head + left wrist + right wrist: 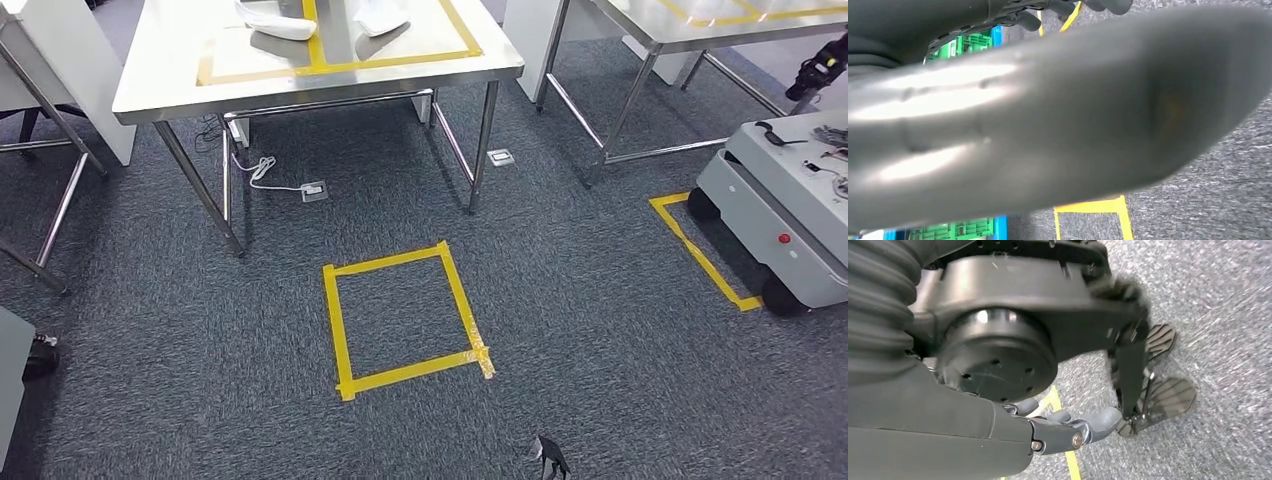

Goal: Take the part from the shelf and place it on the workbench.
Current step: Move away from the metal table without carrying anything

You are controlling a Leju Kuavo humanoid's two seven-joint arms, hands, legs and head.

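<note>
A large smooth grey part [1063,120] lies blurred right in front of the left wrist camera. My left hand [1068,7] holds it, with dark fingers [1029,21] curled over its far edge. My right hand [1068,432] hangs over the carpet with a black jointed mechanical part in it. The steel workbench [160,70] stands ahead at the top of the head view, marked with a yellow tape rectangle [330,66]. Two white parts [275,22] lie on it.
A yellow tape square [405,318] marks the carpet in front of the bench. A grey wheeled cart [790,215] stands at the right beside another tape mark. A second steel table [660,40] is at the back right. Green crates [965,45] show behind the held part.
</note>
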